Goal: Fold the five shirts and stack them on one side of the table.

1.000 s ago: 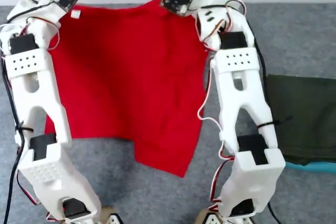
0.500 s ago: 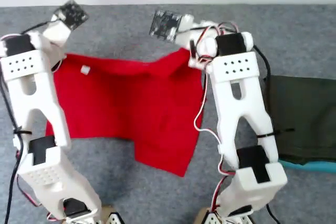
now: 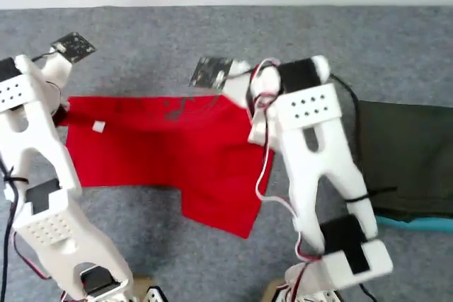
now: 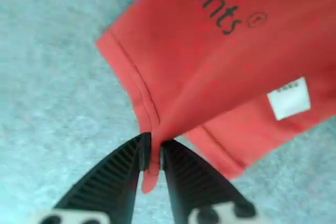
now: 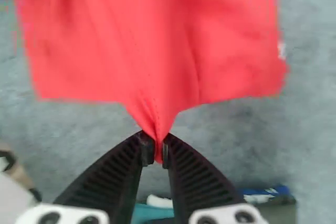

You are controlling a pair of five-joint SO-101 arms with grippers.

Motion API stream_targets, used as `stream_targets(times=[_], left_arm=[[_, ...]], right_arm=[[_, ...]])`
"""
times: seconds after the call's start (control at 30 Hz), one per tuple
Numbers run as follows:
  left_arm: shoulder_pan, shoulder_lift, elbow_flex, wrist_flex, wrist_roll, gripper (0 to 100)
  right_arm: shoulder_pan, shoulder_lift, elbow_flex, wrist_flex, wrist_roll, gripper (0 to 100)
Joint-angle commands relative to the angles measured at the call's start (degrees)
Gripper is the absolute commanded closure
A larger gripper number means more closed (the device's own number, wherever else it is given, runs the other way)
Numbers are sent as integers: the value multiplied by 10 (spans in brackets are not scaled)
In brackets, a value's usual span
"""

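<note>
Spread on grey desk [image 3: 141, 40], centre-left of high view: red shirt [image 3: 163, 146]. Clamped on its hem corner: left gripper [image 4: 150, 153]. Clamped on a bunched edge: right gripper [image 5: 154, 150]. At right edge: dark green shirt [image 3: 410, 160].

My two arms: white plastic shells and black motors.
On my left arm [image 3: 42, 167] and right arm [image 3: 311, 139] I see white printed links with slotted cut-outs and grids of small holes, black motor blocks at the joints, thin red, white and black cables [image 3: 256, 97], and black ties. A dark square circuit board [image 3: 212, 73] sits at each wrist. My left gripper [image 4: 150, 153] and right gripper [image 5: 154, 153] have black ribbed fingers [image 4: 113, 174] on white bases with dark screw holes.
</note>
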Motion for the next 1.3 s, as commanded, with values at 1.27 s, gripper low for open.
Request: stream_targets(times=[1.27], left_arm=[[-25,-158,15,68,-23,889]], right_arm=[[-103,-138,197,-33,-176,826]])
